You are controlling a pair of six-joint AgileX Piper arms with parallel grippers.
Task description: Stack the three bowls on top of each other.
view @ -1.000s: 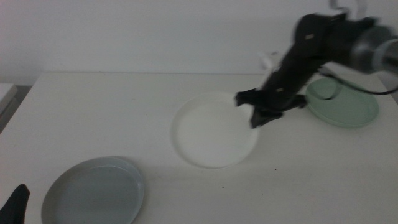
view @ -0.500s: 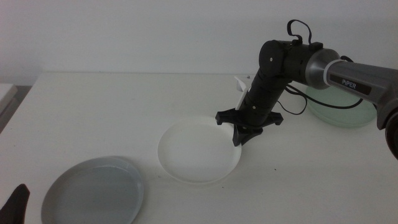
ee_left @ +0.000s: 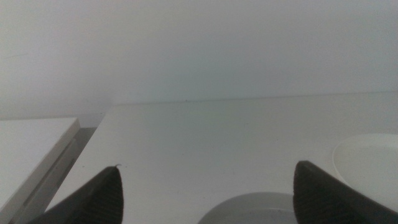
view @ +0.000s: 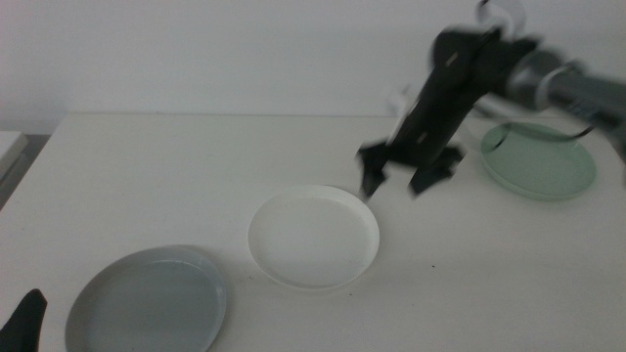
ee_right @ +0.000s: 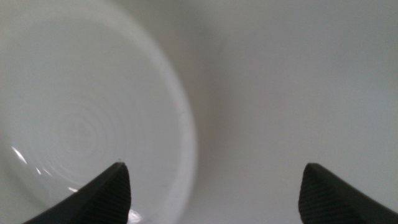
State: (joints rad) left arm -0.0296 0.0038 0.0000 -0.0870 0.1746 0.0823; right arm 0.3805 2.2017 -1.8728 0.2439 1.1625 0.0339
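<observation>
The right gripper and its arm are smeared by motion blur in the middle view, just beyond the white bowl, so the outlines of the jaws cannot be traced there. The grey-blue bowl, nearer the camera than the white bowl, is cut off by the picture's bottom edge. Of the left gripper only a dark tip is seen, farther out on the same side as the grey-blue bowl. In the left wrist view only slivers of both bowls are shown. In the right wrist view the white bowl is cropped and soft.
</observation>
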